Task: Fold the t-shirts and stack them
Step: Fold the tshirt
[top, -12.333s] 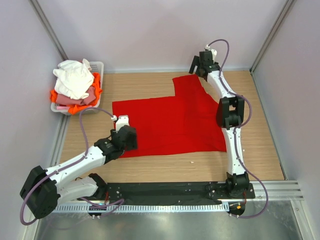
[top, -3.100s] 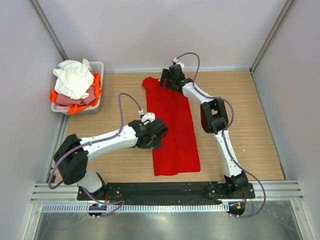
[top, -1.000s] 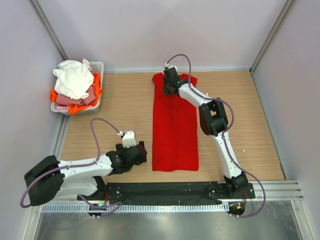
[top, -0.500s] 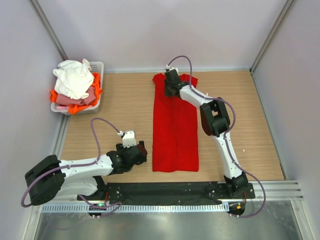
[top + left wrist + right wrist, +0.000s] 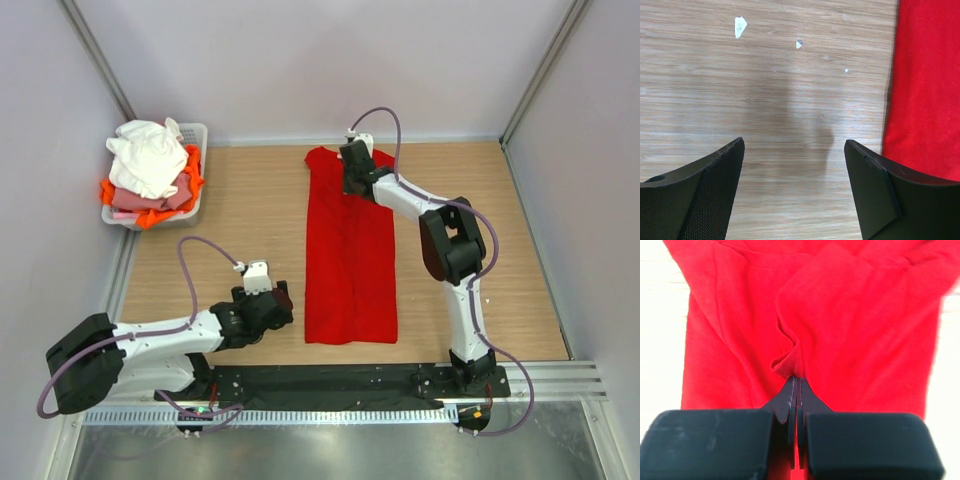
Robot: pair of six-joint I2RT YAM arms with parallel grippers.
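The right gripper [image 5: 353,172] has slid a little rightward at the far end of the large bright red cloth t-shirt [image 5: 350,260], its elbow swinging out with it, while the left gripper [image 5: 275,303] has stayed put.

The shirt, spread wide some seconds earlier, now lies as a long narrow strip running far to near on the pale wooden tabletop [image 5: 250,205]. The lengthwise folds look done, so a crosswise fold is likely next. The right gripper's jaws are closed, pinching a small pucker of red cloth. The left gripper's jaws stand apart and empty over bare wood, just beside the strip's left edge. White, pink and orange shirts [image 5: 148,160] wait heaped in the white slotted plastic basket [image 5: 197,133] at the far left corner. Plain pale walls [image 5: 330,60] enclose the table.
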